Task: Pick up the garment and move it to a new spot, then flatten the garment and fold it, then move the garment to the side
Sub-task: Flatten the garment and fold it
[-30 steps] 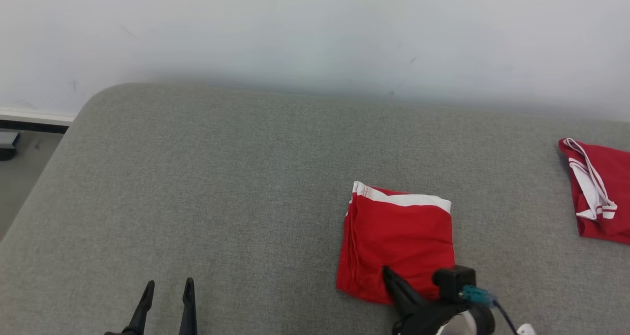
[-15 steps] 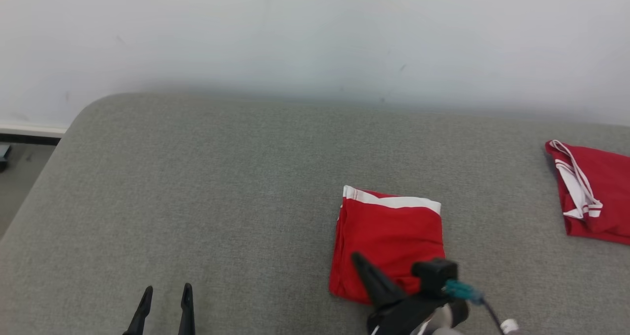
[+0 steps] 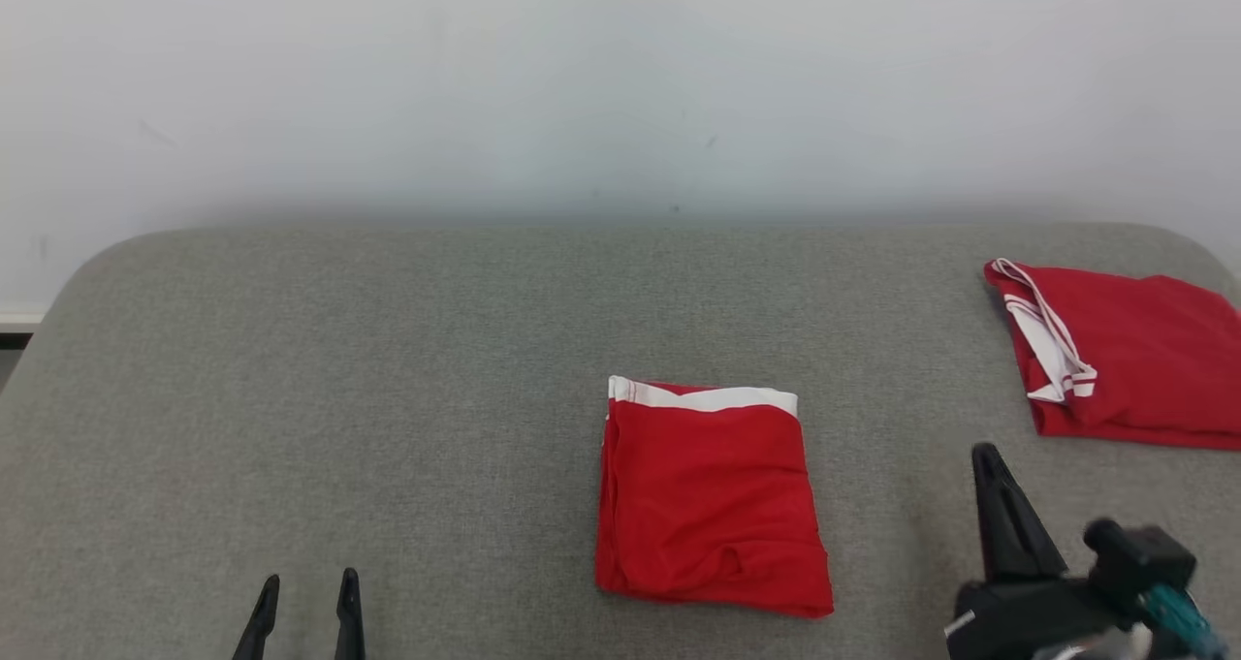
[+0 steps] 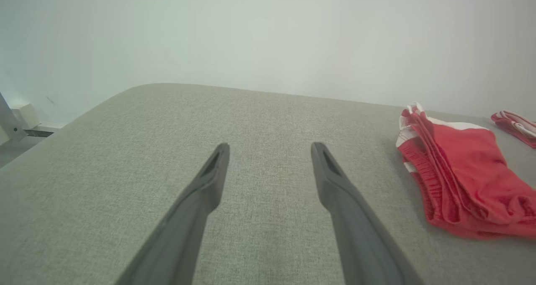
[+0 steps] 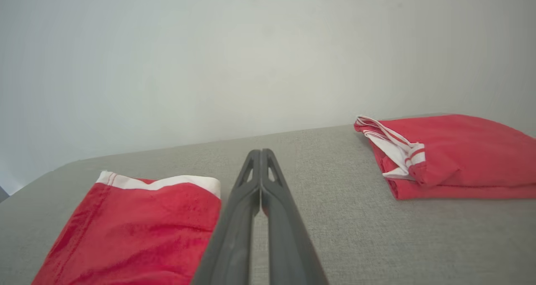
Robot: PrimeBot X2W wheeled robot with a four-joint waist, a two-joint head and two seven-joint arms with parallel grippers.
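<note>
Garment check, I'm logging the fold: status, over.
Left claw open, empty. Right claw shut, empty, right of folded garment. Second red garment far right, not in the way.

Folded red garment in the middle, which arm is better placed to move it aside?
Probably right. The right gripper, though shut, sits beside the folded garment; the left gripper is open but farther across the grey surface.

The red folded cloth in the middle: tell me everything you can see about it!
The red garment is folded into a roughly square bundle of soft, thin-looking fabric, with a white band along its far edge and stacked layers showing on its left side. Its near edge is slightly rumpled. It lies flat on the grey padded surface, which is all that touches it. The shut right gripper is off to its right, apart from it.
</note>
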